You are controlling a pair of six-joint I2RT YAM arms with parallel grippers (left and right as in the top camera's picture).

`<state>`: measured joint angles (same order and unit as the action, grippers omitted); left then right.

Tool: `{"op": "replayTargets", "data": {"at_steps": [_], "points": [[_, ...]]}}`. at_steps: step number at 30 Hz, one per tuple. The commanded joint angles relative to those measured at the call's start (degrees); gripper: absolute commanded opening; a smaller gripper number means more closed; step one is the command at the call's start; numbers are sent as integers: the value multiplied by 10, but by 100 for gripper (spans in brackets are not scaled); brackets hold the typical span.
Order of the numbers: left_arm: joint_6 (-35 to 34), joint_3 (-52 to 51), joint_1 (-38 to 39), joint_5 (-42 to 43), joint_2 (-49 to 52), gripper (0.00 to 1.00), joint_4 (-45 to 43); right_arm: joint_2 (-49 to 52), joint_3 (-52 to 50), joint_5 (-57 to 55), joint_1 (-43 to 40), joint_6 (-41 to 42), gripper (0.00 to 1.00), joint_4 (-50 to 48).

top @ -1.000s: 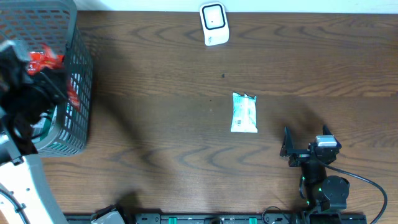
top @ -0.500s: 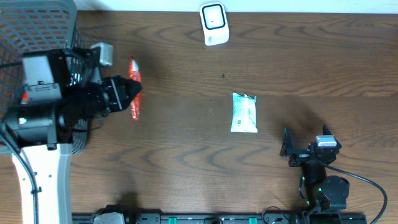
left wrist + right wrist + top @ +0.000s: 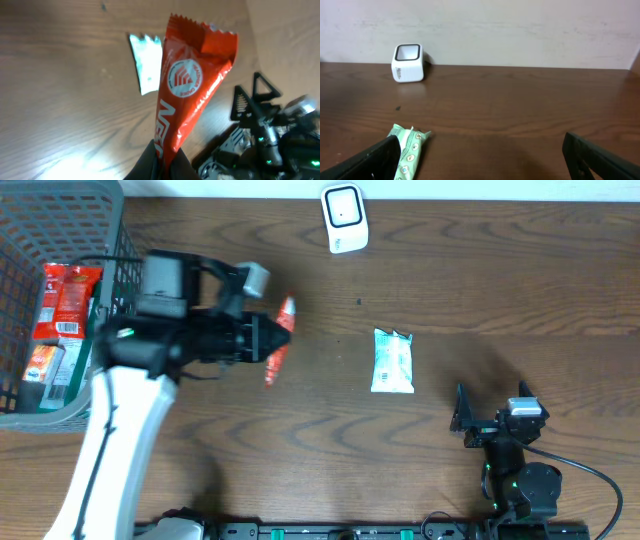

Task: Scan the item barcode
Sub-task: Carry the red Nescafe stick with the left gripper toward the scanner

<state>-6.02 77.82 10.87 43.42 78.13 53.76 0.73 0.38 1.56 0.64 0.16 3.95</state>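
Observation:
My left gripper (image 3: 262, 340) is shut on the lower end of a red snack packet (image 3: 279, 338) and holds it above the table, left of centre. In the left wrist view the red packet (image 3: 191, 85) stands up from the gripper (image 3: 163, 161), white logo facing the camera; no barcode shows. The white scanner (image 3: 343, 218) stands at the table's far edge and also shows in the right wrist view as the scanner (image 3: 408, 63). My right gripper (image 3: 491, 402) rests open at the front right, nothing between its fingers (image 3: 376, 160).
A pale green packet (image 3: 392, 361) lies flat mid-table, just ahead and left of the right gripper (image 3: 485, 159). A grey mesh basket (image 3: 112, 240) with more red packets (image 3: 65, 295) stands at the far left. The right arm's base (image 3: 270, 132) shows beyond the held packet.
The left arm has swung rightward out of the basket, carrying the red packet over the table towards the centre. The right arm and green packet have not moved.

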Motion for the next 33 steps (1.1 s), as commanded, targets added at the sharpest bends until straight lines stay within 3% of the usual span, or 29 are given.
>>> {"op": "replayTargets", "data": {"at_steps": [1, 9, 17, 26, 33], "points": [[-35, -51, 50, 7, 46, 7, -60, -2, -1, 2, -7, -6, 99, 2], [-128, -99, 150, 17, 197, 7, -262, -2, -1, 2, -7, -6, 99, 2], [-184, -99, 185, 117, 341, 8, -426, -2, -1, 2, -7, -6, 99, 2], [-181, -99, 180, 114, 414, 7, -475, -2, -1, 2, -7, -6, 99, 2], [-130, -99, 178, 71, 418, 8, -474, -2, -1, 2, -7, -6, 99, 2]]}}
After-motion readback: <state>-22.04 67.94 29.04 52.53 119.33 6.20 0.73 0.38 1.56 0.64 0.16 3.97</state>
